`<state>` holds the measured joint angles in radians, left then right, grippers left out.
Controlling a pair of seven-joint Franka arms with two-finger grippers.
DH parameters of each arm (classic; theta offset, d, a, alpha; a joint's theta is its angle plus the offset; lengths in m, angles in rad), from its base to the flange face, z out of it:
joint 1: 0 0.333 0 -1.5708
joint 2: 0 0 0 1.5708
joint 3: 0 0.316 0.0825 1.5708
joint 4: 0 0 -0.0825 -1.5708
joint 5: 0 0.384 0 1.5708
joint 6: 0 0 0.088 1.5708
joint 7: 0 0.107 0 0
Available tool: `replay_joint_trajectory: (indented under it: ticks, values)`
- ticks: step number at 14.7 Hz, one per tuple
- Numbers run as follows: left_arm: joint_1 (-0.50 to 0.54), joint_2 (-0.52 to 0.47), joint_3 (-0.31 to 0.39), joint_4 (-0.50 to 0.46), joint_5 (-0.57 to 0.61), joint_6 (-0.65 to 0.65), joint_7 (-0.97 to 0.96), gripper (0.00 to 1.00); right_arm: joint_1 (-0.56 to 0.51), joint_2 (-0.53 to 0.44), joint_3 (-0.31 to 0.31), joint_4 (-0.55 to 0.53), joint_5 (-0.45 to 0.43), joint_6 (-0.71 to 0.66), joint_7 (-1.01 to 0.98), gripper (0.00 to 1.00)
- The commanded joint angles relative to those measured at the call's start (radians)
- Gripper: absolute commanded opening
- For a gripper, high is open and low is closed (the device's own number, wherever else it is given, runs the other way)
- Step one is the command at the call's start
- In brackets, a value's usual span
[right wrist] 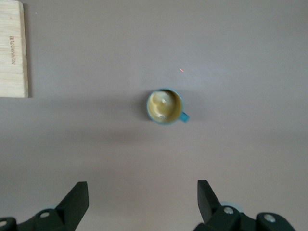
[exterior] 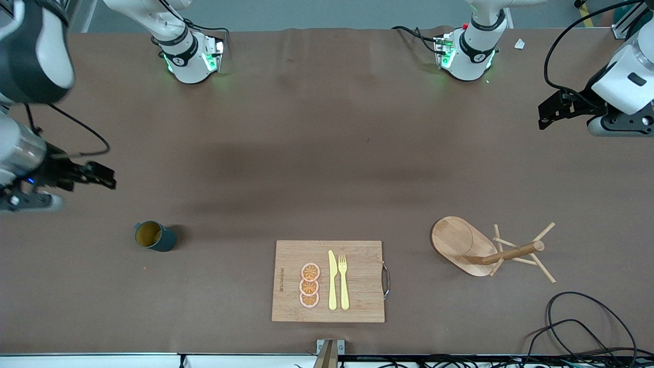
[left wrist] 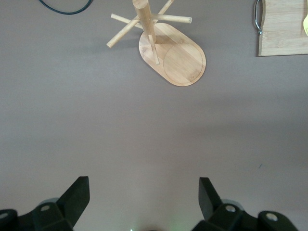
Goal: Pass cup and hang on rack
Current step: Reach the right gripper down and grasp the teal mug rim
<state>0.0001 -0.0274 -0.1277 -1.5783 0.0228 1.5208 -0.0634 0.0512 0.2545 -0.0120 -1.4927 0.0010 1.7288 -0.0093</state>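
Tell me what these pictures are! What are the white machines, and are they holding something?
They are four robot arms at a brown table. The big picture looks down from a high camera facing them. The two small pictures come from cameras on two of the arms' wrists, so you see black fingers at the edge.

The left gripper hangs open above the table near the wooden rack, a little tree with pegs. The right gripper hangs open above the table near the cup, a dark teal mug. Neither holds anything.

Between cup and rack lies a cutting board with three orange slices, a yellow knife and a yellow fork.
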Motion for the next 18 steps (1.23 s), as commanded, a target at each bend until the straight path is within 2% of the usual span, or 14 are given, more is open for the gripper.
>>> replay_joint_trajectory:
  ticks: [1,6,10,13,14,15,16,18]
  values:
    - [-0.005,0.007,-0.006,0.014,0.009,-0.002,-0.007,1.0,0.001,0.078,-0.002,-0.014,0.002,0.072,0.008,1.0]
    - [-0.008,0.03,-0.009,0.011,0.008,0.013,-0.012,1.0,0.006,0.19,-0.003,-0.161,0.001,0.346,0.078,1.0]
    - [-0.002,0.047,-0.009,0.006,0.006,0.027,-0.01,1.0,-0.004,0.299,-0.003,-0.166,0.002,0.471,0.081,1.0]
    - [-0.005,0.052,-0.009,0.007,0.008,0.028,-0.01,1.0,0.001,0.354,-0.002,-0.161,0.005,0.498,0.083,0.99]
    - [-0.006,0.058,-0.009,0.011,0.011,0.03,-0.01,1.0,-0.002,0.367,-0.002,-0.161,0.004,0.512,0.083,0.93]
    - [-0.006,0.058,-0.009,0.014,0.014,0.03,-0.01,1.0,-0.002,0.377,-0.002,-0.161,0.004,0.512,0.074,0.74]
    - [-0.002,0.057,-0.009,0.014,0.012,0.03,-0.009,1.0,-0.002,0.377,-0.002,-0.164,0.004,0.503,0.068,0.51]
    - [0.0,0.05,-0.009,0.012,0.009,0.025,-0.003,1.0,-0.004,0.377,-0.002,-0.161,0.002,0.479,0.061,0.23]
